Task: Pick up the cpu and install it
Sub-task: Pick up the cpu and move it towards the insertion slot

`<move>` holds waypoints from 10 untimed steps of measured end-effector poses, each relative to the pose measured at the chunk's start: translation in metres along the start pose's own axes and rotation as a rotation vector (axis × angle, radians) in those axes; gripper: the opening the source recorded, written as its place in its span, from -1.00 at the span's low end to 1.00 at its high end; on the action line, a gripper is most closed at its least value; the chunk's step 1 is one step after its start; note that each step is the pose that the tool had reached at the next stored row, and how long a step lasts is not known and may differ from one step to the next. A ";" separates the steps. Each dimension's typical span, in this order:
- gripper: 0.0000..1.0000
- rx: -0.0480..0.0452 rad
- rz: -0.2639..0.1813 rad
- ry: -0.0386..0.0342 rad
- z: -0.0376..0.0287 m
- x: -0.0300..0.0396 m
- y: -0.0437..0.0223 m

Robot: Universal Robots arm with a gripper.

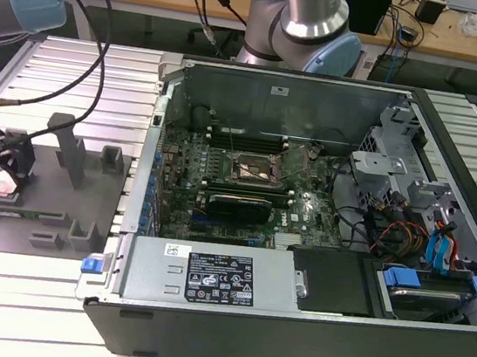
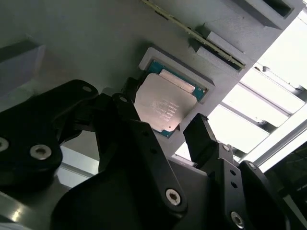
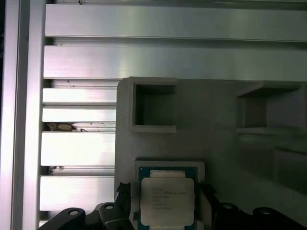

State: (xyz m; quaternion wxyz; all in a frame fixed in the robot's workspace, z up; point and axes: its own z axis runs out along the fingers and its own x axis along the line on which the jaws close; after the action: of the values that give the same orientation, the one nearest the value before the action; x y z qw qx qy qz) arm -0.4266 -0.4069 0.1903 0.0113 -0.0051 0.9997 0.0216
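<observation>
The cpu (image 3: 167, 199) is a small square chip with a pale silver top. It lies flat in a shallow square recess at a corner of the grey tray (image 1: 67, 209), at the exterior view's left. My gripper (image 1: 7, 167) hangs just over it, open. In both wrist views a black finger stands on either side of the cpu (image 2: 165, 103), with a small gap between the fingers (image 2: 201, 134) and the chip. The dark metal-framed socket (image 1: 253, 170) sits on the motherboard inside the open computer case.
Grey blocks and posts (image 1: 70, 152) rise from the tray close to my gripper. The tray rests on a ribbed aluminium table (image 3: 168, 62). The case wall (image 1: 146, 175) stands between tray and motherboard. Cables and drive bays (image 1: 424, 238) fill the case's far side.
</observation>
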 end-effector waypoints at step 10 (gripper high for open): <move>0.33 0.0013 0.003 0.0011 0.0015 -0.0026 -0.0014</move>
State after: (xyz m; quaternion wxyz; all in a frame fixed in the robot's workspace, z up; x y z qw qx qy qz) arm -0.4240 -0.4082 0.1889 0.0107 -0.0036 0.9997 0.0209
